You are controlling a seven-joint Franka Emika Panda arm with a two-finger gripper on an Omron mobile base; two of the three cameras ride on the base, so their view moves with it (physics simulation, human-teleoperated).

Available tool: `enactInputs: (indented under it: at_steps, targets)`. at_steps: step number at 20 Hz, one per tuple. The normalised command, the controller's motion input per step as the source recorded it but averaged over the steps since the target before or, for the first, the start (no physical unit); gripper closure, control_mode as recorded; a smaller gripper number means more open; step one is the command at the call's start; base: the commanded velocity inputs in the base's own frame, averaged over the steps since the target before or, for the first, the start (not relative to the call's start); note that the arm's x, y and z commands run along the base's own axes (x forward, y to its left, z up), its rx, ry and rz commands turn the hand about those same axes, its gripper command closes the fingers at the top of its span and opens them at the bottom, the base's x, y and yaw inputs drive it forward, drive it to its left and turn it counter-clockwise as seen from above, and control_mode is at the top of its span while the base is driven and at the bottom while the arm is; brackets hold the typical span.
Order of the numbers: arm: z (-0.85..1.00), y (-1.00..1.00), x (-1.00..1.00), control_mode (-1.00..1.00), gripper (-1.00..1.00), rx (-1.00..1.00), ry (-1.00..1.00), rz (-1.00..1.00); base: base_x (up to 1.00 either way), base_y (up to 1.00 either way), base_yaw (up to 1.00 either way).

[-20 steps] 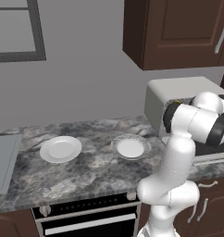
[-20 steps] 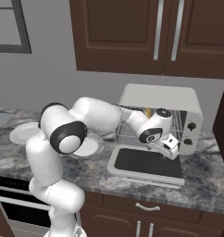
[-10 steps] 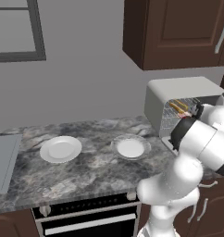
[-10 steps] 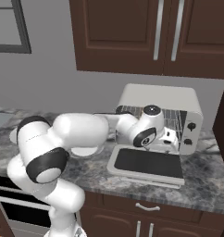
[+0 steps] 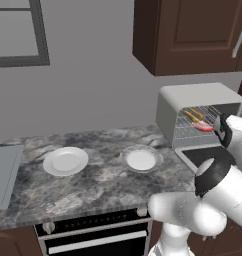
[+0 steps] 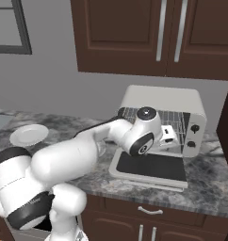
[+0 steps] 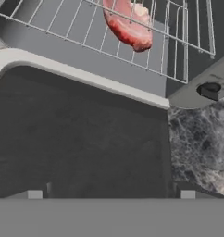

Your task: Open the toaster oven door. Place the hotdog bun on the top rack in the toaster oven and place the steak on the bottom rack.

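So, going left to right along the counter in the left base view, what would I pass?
Sink edge → large plate → small plate → toaster oven.

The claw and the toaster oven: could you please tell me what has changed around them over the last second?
The claw has drawn back out of the toaster oven with its jaws open and empty, and the arm has swung right. The steak lies on the bottom rack and the hotdog bun above it, as before. The toaster oven door stays folded down; both plates are unmoved.
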Motion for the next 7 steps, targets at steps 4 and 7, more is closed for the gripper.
enactInputs:
  at_steps: [4, 7]
  targets:
    - [0.41, 0.17, -0.32, -1.0, -1.0, -0.06, 0.01, 0.28, 0.0, 0.0, 0.0]
    - [0.37, 0.15, -0.36, -1.0, -1.0, -0.01, 0.01, 0.21, 0.0, 0.0, 0.0]
